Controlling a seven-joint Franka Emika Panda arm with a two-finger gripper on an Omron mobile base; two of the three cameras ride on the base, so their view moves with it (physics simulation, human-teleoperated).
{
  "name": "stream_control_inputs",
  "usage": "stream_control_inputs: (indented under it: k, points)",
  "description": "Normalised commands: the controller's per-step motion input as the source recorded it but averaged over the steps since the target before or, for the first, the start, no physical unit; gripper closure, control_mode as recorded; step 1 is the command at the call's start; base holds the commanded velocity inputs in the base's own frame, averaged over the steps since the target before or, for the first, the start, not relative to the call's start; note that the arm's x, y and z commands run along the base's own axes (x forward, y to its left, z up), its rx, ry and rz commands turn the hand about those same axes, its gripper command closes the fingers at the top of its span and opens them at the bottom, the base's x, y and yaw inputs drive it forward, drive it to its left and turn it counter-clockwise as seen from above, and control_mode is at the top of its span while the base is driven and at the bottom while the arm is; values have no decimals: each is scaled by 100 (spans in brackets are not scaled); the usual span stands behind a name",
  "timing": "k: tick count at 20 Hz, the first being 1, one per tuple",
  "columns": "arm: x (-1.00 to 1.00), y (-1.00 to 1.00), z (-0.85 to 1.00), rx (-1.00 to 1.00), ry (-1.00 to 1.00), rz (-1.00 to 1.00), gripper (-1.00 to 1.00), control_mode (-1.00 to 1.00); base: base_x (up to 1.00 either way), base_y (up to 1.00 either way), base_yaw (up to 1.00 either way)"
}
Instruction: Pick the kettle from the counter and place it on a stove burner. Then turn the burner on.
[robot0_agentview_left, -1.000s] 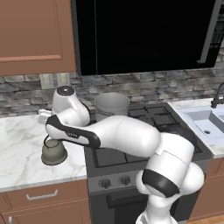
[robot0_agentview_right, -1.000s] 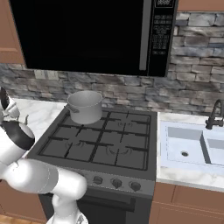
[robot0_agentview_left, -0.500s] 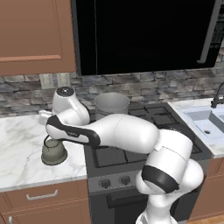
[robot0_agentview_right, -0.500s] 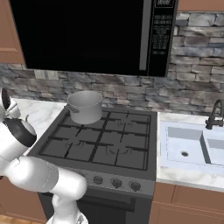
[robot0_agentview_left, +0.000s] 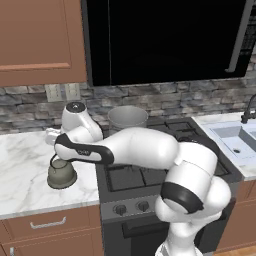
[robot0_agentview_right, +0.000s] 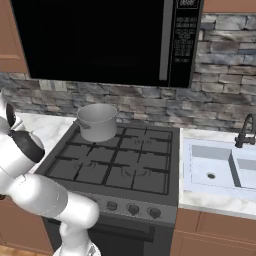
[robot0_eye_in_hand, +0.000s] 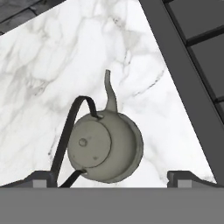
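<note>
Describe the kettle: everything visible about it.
The kettle is small, squat and grey-green, dull metal by its look, with a round lid and knob, a thin curved spout and a black wire handle arched to one side. It stands upright on the white marble counter, just left of the stove. The open gripper hangs above, not touching it.

The arm hides at most the top edge of the kettle (robot0_agentview_left: 61, 175) and its handle in the left base view.

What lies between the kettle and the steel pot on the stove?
In the left base view, the arm's white wrist and dark forearm joint cross between the kettle and the pot, above bare marble counter and the cooktop's left edge.
</note>
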Motion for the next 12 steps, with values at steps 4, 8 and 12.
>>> stream_control_inputs:
  k: [4,8,12]
  points:
    - [8,3,-1,0,1,0,-100,-100,0,0,0]
    - [5,13,0,0,1,0,-100,-100,0,0,0]
    - [9,20,0,0,1,0,-100,-100,0,0,0]
